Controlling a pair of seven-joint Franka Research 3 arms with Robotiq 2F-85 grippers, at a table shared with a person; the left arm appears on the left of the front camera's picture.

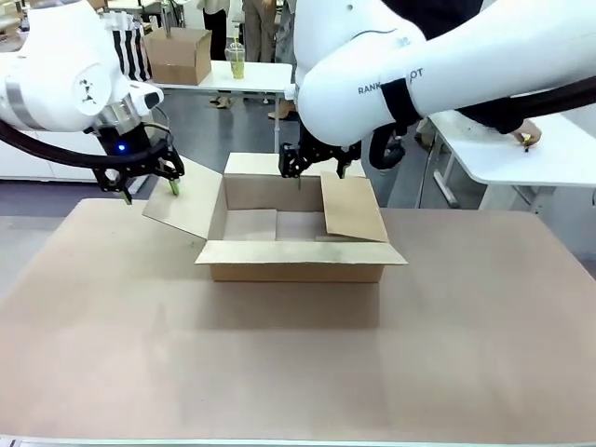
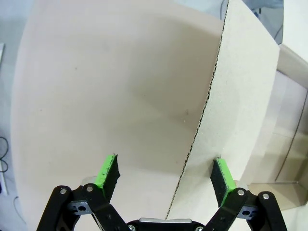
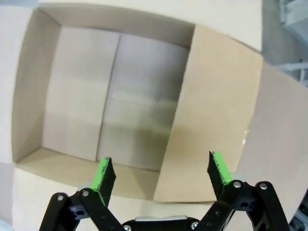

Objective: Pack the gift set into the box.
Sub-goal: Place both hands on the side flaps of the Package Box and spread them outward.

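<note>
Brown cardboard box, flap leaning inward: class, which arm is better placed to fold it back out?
Right, probably: the right claw, open, hangs just above that brown cardboard flap; the left claw, also open, straddles the opposite, outward-splayed flap.

The box is sitting open on the brown worktop, toward its far side. Its near flap is lying folded out flat toward the robot's side. The left flap is splaying outward, the far flap is folded outward behind the opening, and the right flap is leaning inward over it. Bare cardboard is showing on the box floor. The left hand is hovering right at the left flap's outer edge, fingers spread. The right hand is hanging over the box's near part, beside the right flap's near end, fingers also apart. Behind, a smaller carton and a cup are standing on a white table.
</note>
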